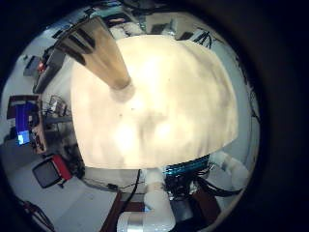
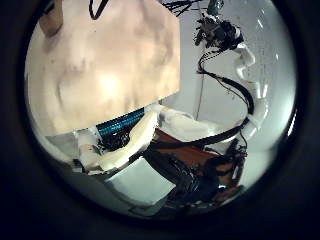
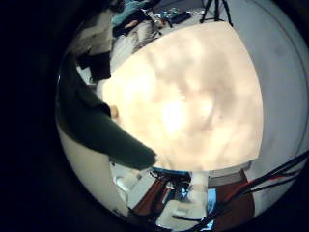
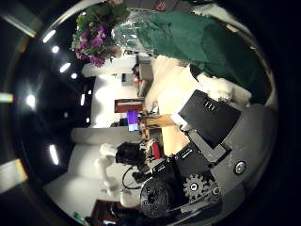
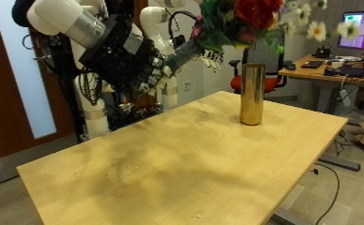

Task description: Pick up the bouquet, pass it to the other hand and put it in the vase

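My right hand (image 5: 122, 58) is up over the table's back edge, shut on the bouquet (image 5: 247, 17) by its green wrap. Red and white flowers point toward the vase side. The gold vase (image 5: 250, 94) stands upright on the wooden table (image 5: 170, 173), below the flowers. It also shows in the left little finger side palm view (image 1: 104, 56). My left hand is high over the table; its fingers show behind the bouquet.
A desk with a monitor (image 5: 361, 28) and a red chair (image 5: 277, 82) stand behind the table. A dark door (image 5: 7, 94) is at the side. A hand on a white arm (image 2: 222, 35) shows in the left thumb side palm view.
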Motion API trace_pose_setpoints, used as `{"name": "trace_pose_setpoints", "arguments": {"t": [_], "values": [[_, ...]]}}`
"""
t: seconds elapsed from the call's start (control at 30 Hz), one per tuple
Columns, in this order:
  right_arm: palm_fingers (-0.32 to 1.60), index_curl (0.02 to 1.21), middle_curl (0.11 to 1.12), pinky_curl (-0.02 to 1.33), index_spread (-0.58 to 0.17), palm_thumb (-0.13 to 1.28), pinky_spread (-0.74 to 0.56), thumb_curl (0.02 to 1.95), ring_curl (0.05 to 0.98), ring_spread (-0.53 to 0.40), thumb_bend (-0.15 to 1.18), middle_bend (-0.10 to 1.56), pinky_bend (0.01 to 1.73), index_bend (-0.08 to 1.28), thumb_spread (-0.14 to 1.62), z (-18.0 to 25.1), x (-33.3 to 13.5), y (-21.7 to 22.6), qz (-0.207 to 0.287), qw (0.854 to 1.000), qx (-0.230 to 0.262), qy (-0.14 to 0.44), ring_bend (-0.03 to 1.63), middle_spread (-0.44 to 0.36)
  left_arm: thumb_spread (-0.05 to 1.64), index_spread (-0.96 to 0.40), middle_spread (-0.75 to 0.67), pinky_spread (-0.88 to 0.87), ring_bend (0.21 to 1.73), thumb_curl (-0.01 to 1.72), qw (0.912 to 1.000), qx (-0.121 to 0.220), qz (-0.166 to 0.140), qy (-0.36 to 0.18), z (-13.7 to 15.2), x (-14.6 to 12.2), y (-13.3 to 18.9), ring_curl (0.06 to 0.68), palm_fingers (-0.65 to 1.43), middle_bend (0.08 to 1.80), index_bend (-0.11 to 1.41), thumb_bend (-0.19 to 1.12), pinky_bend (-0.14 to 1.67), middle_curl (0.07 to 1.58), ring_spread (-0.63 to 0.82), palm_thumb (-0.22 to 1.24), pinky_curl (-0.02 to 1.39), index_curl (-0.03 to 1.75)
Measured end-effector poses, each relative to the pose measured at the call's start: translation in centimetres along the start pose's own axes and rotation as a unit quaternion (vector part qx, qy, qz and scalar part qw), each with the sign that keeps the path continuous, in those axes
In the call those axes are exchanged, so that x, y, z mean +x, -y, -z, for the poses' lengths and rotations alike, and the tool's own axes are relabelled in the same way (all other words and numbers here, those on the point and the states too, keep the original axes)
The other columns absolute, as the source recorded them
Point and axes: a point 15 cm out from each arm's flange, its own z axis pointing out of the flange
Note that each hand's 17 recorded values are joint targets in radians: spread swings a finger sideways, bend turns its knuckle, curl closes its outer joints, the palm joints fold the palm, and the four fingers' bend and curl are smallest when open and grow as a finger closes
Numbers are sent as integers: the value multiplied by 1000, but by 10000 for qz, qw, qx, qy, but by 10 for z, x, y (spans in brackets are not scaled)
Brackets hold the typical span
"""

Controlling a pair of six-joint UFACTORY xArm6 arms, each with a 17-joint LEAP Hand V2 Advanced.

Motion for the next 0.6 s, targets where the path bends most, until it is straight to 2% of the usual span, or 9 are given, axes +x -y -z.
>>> {"name": "trace_pose_setpoints", "arguments": {"t": [0.13,0.3,0.4,0.6], "values": [[1110,952,765,752,-255,1225,-214,903,610,-184,-15,1321,1287,1068,328,-4,-27,-13,517,9976,-32,450,1448,-142,959,191,317,459,342,295,9989,156,-63,-444,11,9,9,230,201,249,203,-33,158,340,511,393,202,404],[1112,956,768,781,-254,1217,-209,914,614,-185,-20,1318,1264,1069,281,-11,-39,-27,1087,9906,-124,818,1450,-142,941,185,292,455,360,284,9942,442,-170,-961,27,21,18,230,222,269,194,-37,163,344,496,292,192,410],[1114,957,771,801,-254,1212,-210,918,615,-185,-20,1324,1241,1067,258,-20,-42,-35,1271,9854,-169,1116,1453,-142,925,187,278,449,366,284,9890,630,-252,-1315,37,30,22,229,227,276,194,-36,165,346,482,258,191,412],[1116,964,772,847,-254,1202,-215,927,617,-186,-20,1328,1201,1072,199,-42,-45,-52,1593,9728,-302,1656,1449,-136,899,194,273,443,384,289,9701,1097,-399,-2126,62,49,31,227,225,279,184,-34,169,345,476,222,194,407]]}}
